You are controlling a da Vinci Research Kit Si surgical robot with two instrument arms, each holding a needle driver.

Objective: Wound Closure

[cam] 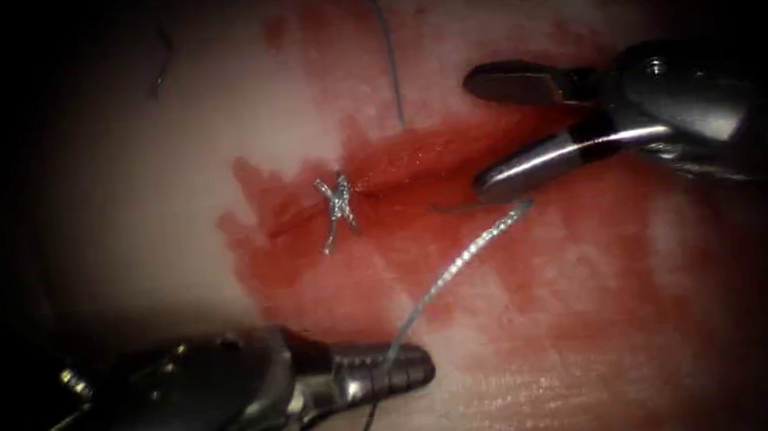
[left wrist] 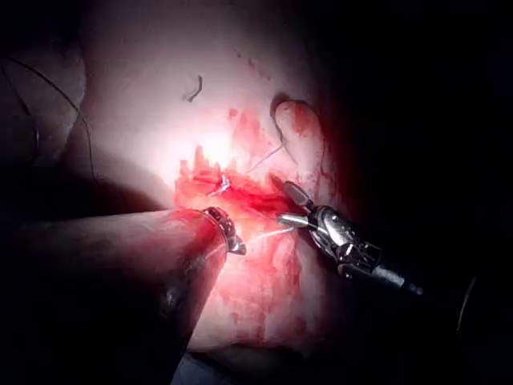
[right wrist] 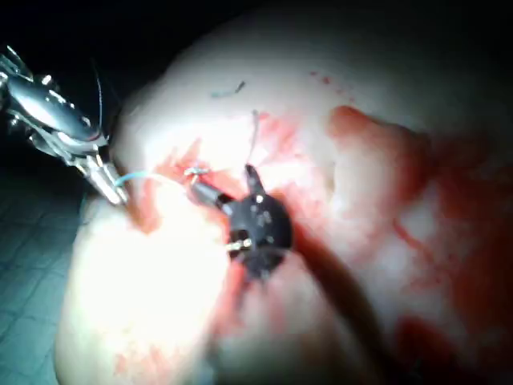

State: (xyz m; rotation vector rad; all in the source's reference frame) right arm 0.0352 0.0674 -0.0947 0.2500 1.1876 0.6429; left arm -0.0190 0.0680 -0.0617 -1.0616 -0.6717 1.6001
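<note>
Left pincer (cam: 409, 365) clamps the thread (cam: 461, 265) — right pincer (cam: 490, 133) gapes wide, empty, above it.

Tissue (cam: 165, 219): pale, red fluid (cam: 543, 275) around cut (cam: 418, 178). Knot (cam: 337, 206) tied across cut's left end. Thread (cam: 461, 265) runs from cut's right part down-left to closed left tool (cam: 409, 365). Needle can't tell.

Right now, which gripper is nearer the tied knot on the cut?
Right. The right gripper, open, sits over the cut just right of the knot. The left gripper, shut on the thread, lies farther off, below the knot.
</note>
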